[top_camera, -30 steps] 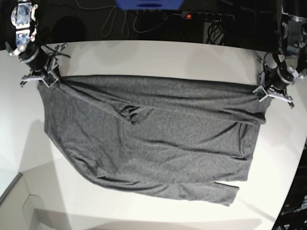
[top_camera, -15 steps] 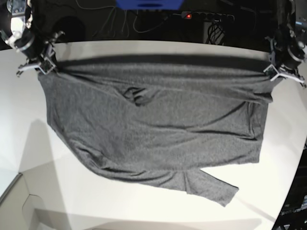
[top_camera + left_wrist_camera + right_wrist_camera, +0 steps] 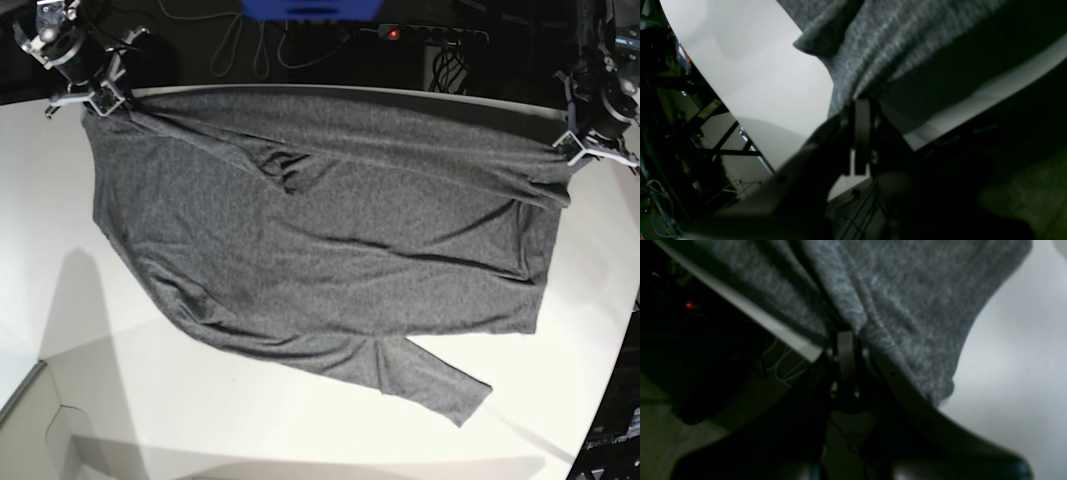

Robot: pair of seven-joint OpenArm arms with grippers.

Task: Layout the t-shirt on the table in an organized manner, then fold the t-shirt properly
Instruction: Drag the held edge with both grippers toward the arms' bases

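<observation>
Dark grey t-shirt [image 3: 320, 240] stretched wide across white counter [image 3: 60, 230], top edge along the far rim, one sleeve trailing toward near right. Left hand [image 3: 583, 143] pinching one top corner, right hand [image 3: 98, 98] pinching the other, both pressed together on fabric.

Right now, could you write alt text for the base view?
A grey t-shirt hangs stretched between two grippers over a white table. The right gripper and the left gripper each pinch a top corner near the far edge.
</observation>
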